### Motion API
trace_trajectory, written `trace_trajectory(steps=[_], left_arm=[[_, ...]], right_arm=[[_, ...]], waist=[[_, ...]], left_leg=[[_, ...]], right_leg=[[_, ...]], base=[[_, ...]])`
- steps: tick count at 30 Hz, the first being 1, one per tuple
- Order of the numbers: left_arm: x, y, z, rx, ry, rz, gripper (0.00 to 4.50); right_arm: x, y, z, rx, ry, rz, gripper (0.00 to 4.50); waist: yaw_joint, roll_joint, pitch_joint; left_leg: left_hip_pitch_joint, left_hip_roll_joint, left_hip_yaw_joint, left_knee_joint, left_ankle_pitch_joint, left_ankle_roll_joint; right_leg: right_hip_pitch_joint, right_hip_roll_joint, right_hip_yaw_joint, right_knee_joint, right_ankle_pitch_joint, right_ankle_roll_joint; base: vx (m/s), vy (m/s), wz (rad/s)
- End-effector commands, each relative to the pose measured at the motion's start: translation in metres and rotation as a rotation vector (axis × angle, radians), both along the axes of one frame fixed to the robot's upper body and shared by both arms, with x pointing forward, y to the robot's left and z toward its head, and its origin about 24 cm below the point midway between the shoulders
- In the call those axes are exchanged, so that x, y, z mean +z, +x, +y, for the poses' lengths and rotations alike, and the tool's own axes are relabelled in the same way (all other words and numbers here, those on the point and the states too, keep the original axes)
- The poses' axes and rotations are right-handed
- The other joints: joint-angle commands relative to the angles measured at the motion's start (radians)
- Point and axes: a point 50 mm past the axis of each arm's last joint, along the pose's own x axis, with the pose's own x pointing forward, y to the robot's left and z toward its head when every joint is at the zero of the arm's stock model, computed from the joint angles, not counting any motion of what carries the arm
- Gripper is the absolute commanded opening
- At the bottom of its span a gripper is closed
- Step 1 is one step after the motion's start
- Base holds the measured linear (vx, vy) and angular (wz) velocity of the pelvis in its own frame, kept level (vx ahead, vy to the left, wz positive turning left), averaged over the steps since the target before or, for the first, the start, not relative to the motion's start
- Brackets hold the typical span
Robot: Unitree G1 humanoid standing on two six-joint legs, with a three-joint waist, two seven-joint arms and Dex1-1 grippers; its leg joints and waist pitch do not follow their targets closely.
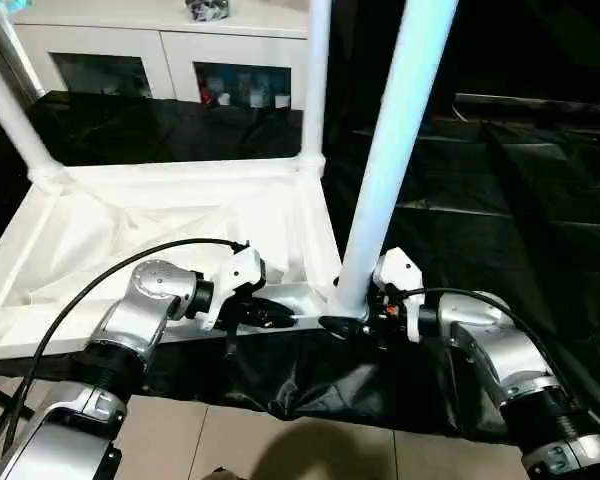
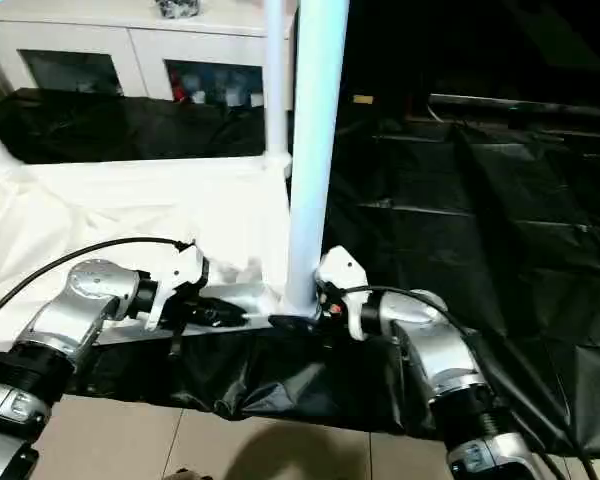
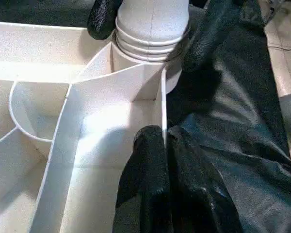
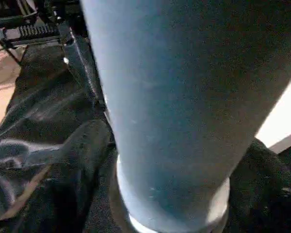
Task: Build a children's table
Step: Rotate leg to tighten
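Observation:
The children's table top [image 1: 180, 215] lies upside down on black sheeting, ribbed underside up. Three white legs stand in its corner sockets: one at the far left [image 1: 10, 110], one at the far right [image 1: 315, 80], and a thick one at the near right corner [image 1: 395, 140]. My left gripper [image 1: 285, 320] is shut on the thin near rim [image 3: 162, 97] of the top, one finger on each side of the wall. My right gripper [image 1: 345, 322] is closed around the ribbed base of the near right leg [image 3: 153, 29], its black fingers [image 3: 208, 34] pressed on both sides just above the socket.
A white cabinet with glass doors [image 1: 170, 50] stands behind the table top. Black sheeting [image 1: 500, 200] covers the surface to the right and hangs over the near edge. Tiled floor [image 1: 230, 440] lies below, between my forearms.

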Motion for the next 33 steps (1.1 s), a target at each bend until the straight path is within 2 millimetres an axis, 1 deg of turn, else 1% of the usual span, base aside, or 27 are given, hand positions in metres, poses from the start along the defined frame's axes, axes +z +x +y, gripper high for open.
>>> trace_trajectory(steps=[1, 2, 3, 4, 6, 7, 8, 11, 13, 14, 15, 16, 17, 18, 19, 21, 22, 24, 26, 27, 28, 29, 30, 32, 33], left_arm=[[0.009, 0.002, -0.009, -0.042, -0.040, -0.034, 0.00], [0.009, 0.002, -0.009, -0.044, -0.037, -0.036, 0.00], [0.009, 0.003, -0.009, -0.048, -0.030, -0.039, 0.00], [0.008, 0.003, -0.009, -0.045, -0.029, -0.041, 0.00], [0.008, 0.003, -0.009, -0.040, -0.032, -0.040, 0.00], [0.008, 0.003, -0.009, -0.039, -0.032, -0.040, 0.00], [0.008, 0.003, -0.009, -0.038, -0.033, -0.040, 0.00], [0.007, 0.001, -0.008, -0.034, -0.033, -0.041, 0.00], [0.007, 0.002, -0.007, -0.014, -0.028, -0.053, 0.00], [0.007, 0.002, -0.007, -0.008, -0.027, -0.059, 0.00], [0.006, 0.004, -0.007, 0.029, -0.022, -0.074, 0.00], [0.006, 0.005, -0.008, 0.042, -0.020, -0.080, 0.00], [0.006, 0.008, -0.010, 0.079, -0.011, -0.097, 0.00], [0.006, 0.013, -0.014, 0.128, -0.013, -0.114, 0.00], [0.006, 0.014, -0.016, 0.140, -0.015, -0.118, 0.00], [0.007, 0.019, -0.026, 0.195, -0.032, -0.137, 0.00], [0.007, 0.020, -0.030, 0.211, -0.038, -0.143, 0.00], [0.008, 0.023, -0.043, 0.259, -0.055, -0.158, 0.00], [0.009, 0.025, -0.057, 0.298, -0.086, -0.163, 0.00], [0.009, 0.025, -0.061, 0.303, -0.095, -0.163, 0.00], [0.010, 0.024, -0.068, 0.310, -0.110, -0.162, 0.00], [0.010, 0.024, -0.070, 0.309, -0.115, -0.160, 0.00], [0.009, 0.023, -0.074, 0.305, -0.118, -0.159, 0.00], [0.008, 0.020, -0.080, 0.296, -0.122, -0.158, 0.00], [0.008, 0.019, -0.080, 0.295, -0.125, -0.155, 0.00]], right_arm=[[-0.003, -0.007, 0.009, 0.070, 0.000, 0.021, 3.29], [-0.003, -0.007, 0.010, 0.075, -0.003, 0.021, 3.23], [-0.003, -0.008, 0.011, 0.085, -0.006, 0.023, 3.23], [-0.003, -0.009, 0.011, 0.095, -0.009, 0.026, 3.15], [-0.003, -0.010, 0.012, 0.106, -0.011, 0.029, 2.83], [-0.003, -0.010, 0.013, 0.107, -0.010, 0.031, 2.83], [-0.004, -0.010, 0.013, 0.111, -0.007, 0.034, 2.75], [-0.005, -0.009, 0.016, 0.098, -0.002, 0.032, 2.68], [-0.008, -0.007, 0.018, 0.048, 0.000, 0.024, 2.67], [-0.009, -0.005, 0.018, 0.025, -0.001, 0.023, 2.67], [-0.013, 0.000, 0.019, -0.057, -0.013, 0.006, 2.67], [-0.014, 0.002, 0.020, -0.084, -0.019, -0.003, 2.66], [-0.017, 0.007, 0.021, -0.168, -0.032, -0.019, 2.66], [-0.020, 0.013, 0.023, -0.271, -0.036, -0.025, 2.66], [-0.020, 0.014, 0.024, -0.297, -0.035, -0.026, 2.66], [-0.024, 0.021, 0.029, -0.428, -0.028, -0.021, 2.65], [-0.025, 0.023, 0.032, -0.472, -0.026, -0.018, 2.65], [-0.026, 0.029, 0.039, -0.575, -0.026, -0.014, 2.65], [-0.025, 0.033, 0.049, -0.647, -0.009, -0.007, 2.65], [-0.025, 0.034, 0.052, -0.655, -0.003, -0.007, 2.65], [-0.023, 0.035, 0.058, -0.667, 0.007, -0.007, 2.65], [-0.023, 0.035, 0.061, -0.667, 0.008, -0.009, 2.65], [-0.022, 0.035, 0.065, -0.654, 0.004, -0.026, 2.65], [-0.021, 0.035, 0.070, -0.642, 0.004, -0.048, 2.65], [-0.020, 0.036, 0.069, -0.648, 0.041, -0.021, 3.00]], waist=[[-0.003, -0.006, -0.062], [0.001, -0.006, -0.062], [0.002, -0.009, -0.061], [0.003, -0.011, -0.061], [0.004, -0.011, -0.061], [0.005, -0.011, -0.061], [0.005, -0.014, -0.061], [0.006, -0.012, -0.061], [0.005, -0.012, -0.061], [0.004, -0.010, -0.060], [0.003, -0.005, -0.059], [-0.003, -0.008, -0.058], [-0.008, -0.008, -0.057], [-0.013, -0.015, -0.056], [-0.019, -0.011, -0.056], [-0.028, -0.011, -0.056], [-0.029, -0.011, -0.056], [-0.032, -0.011, -0.057], [-0.034, -0.013, -0.059], [-0.032, -0.011, -0.060], [-0.032, -0.013, -0.062], [-0.032, -0.013, -0.062], [-0.028, -0.012, -0.065], [-0.026, -0.012, -0.066], [-0.025, -0.013, -0.064]], left_leg=[[0.015, 0.023, 0.000, -0.061, -0.251, 0.023], [0.015, 0.023, -0.001, -0.062, -0.244, 0.024], [0.016, 0.024, 0.000, -0.061, -0.243, 0.025], [0.015, 0.024, 0.000, -0.061, -0.242, 0.025], [0.015, 0.023, 0.000, -0.061, -0.239, 0.025], [0.015, 0.023, 0.000, -0.061, -0.239, 0.024], [0.015, 0.023, 0.000, -0.061, -0.239, 0.025], [0.014, 0.023, -0.001, -0.061, -0.233, 0.025], [0.013, 0.022, -0.001, -0.061, -0.231, 0.024], [0.014, 0.022, -0.001, -0.062, -0.236, 0.020], [0.015, 0.022, -0.002, -0.062, -0.242, 0.014], [0.015, 0.021, -0.003, -0.065, -0.258, 0.004], [0.017, 0.020, -0.004, -0.067, -0.275, -0.007], [0.017, 0.021, -0.004, -0.067, -0.281, -0.011], [0.019, 0.019, -0.005, -0.067, -0.290, -0.019], [0.019, 0.019, -0.007, -0.068, -0.296, -0.026], [0.020, 0.018, -0.007, -0.068, -0.299, -0.025], [0.019, 0.018, -0.007, -0.068, -0.296, -0.026], [0.016, 0.018, -0.005, -0.066, -0.270, -0.024], [0.018, 0.017, -0.005, -0.065, -0.265, -0.022], [0.016, 0.017, -0.004, -0.063, -0.251, -0.014], [0.013, 0.016, -0.004, -0.064, -0.239, -0.011], [0.014, 0.016, -0.003, -0.061, -0.216, -0.003], [0.012, 0.016, -0.001, -0.060, -0.199, 0.007], [0.012, 0.014, 0.000, -0.061, -0.207, 0.014]], right_leg=[[0.045, -0.064, 0.037, -0.075, -0.182, -0.225], [0.044, -0.065, 0.037, -0.074, -0.191, -0.222], [0.043, -0.066, 0.038, -0.075, -0.201, -0.218], [0.043, -0.067, 0.038, -0.075, -0.204, -0.215], [0.043, -0.067, 0.039, -0.075, -0.209, -0.210], [0.043, -0.067, 0.038, -0.076, -0.215, -0.207], [0.043, -0.067, 0.038, -0.077, -0.218, -0.205], [0.042, -0.068, 0.038, -0.076, -0.222, -0.200], [0.042, -0.067, 0.038, -0.076, -0.219, -0.200], [0.040, -0.067, 0.038, -0.077, -0.229, -0.198], [0.038, -0.069, 0.039, -0.077, -0.238, -0.197], [0.038, -0.068, 0.038, -0.080, -0.262, -0.192], [0.036, -0.068, 0.038, -0.083, -0.290, -0.186], [0.036, -0.067, 0.038, -0.083, -0.301, -0.182], [0.033, -0.067, 0.039, -0.084, -0.319, -0.180], [0.033, -0.068, 0.039, -0.087, -0.337, -0.171], [0.033, -0.067, 0.039, -0.088, -0.337, -0.169], [0.032, -0.066, 0.040, -0.087, -0.326, -0.170], [0.036, -0.067, 0.041, -0.084, -0.283, -0.178], [0.034, -0.067, 0.041, -0.083, -0.273, -0.180], [0.037, -0.066, 0.042, -0.079, -0.238, -0.185], [0.039, -0.065, 0.041, -0.078, -0.220, -0.187], [0.042, -0.065, 0.041, -0.075, -0.178, -0.191], [0.043, -0.065, 0.041, -0.071, -0.139, -0.197], [0.045, -0.066, 0.041, -0.074, -0.148, -0.198]], base=[[0.000, 0.000, 0.00], [0.000, 0.000, 0.00], [0.000, 0.000, 0.00], [0.000, 0.000, 0.00], [0.000, 0.000, 0.00], [0.000, 0.000, 0.00], [0.000, 0.000, 0.00], [0.000, 0.000, 0.00], [0.000, 0.000, 0.00], [0.000, 0.000, 0.00], [0.000, 0.000, 0.00], [0.000, 0.000, 0.00], [0.000, 0.000, 0.00], [0.000, 0.000, 0.00], [0.000, 0.000, 0.00], [0.000, 0.000, 0.00], [0.000, 0.000, 0.00], [0.000, 0.000, 0.00], [0.000, 0.000, 0.00], [0.000, 0.000, 0.00], [0.000, 0.000, 0.00], [0.000, 0.000, 0.00], [0.000, 0.000, 0.00], [0.000, 0.000, 0.00], [0.000, 0.000, 0.00]])
